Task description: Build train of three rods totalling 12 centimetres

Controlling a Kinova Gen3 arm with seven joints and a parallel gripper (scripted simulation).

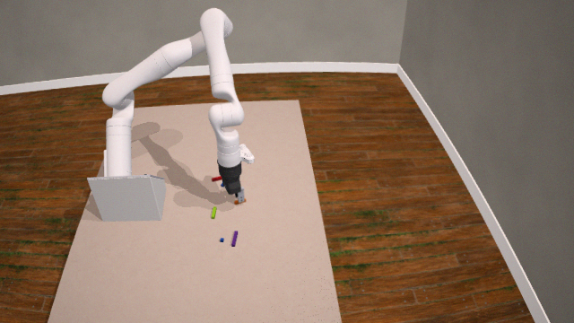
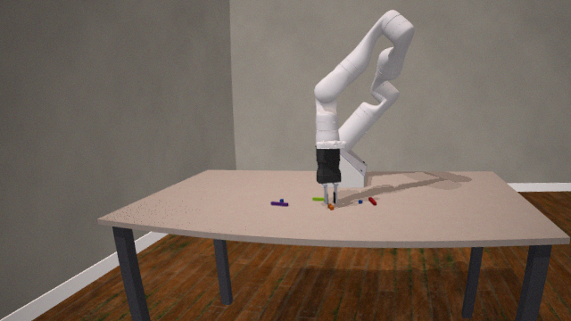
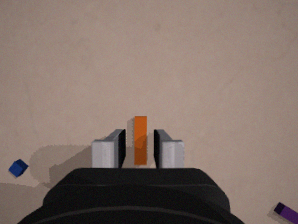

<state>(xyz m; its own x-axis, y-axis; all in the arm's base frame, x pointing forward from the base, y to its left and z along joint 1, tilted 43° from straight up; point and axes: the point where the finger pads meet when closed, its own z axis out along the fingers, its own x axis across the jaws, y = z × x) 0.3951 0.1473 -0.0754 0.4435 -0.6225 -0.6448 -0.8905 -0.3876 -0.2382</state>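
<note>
My gripper [image 1: 240,199] [image 2: 331,201] [image 3: 139,142] is partly open, low over the table. An orange rod [image 1: 238,203] [image 2: 331,207] [image 3: 140,127] lies between its fingers, lengthwise, with a gap on each side in the wrist view. A lime rod [image 1: 213,213] [image 2: 318,199] lies apart, nearer the base. A purple rod [image 1: 234,239] [image 2: 279,203] [image 3: 288,213] lies beside a small blue rod [image 1: 221,240] [image 2: 281,201], not touching. A second blue rod [image 1: 222,185] [image 2: 360,201] [image 3: 18,168] lies near a red rod [image 1: 216,178] [image 2: 372,201], partly hidden by the gripper in the top view.
The table [image 1: 179,269] [image 2: 424,223] bears all the rods. The arm's grey base block [image 1: 130,199] stands at the table's left side in the top view. The arm's shadow falls across the table towards the gripper.
</note>
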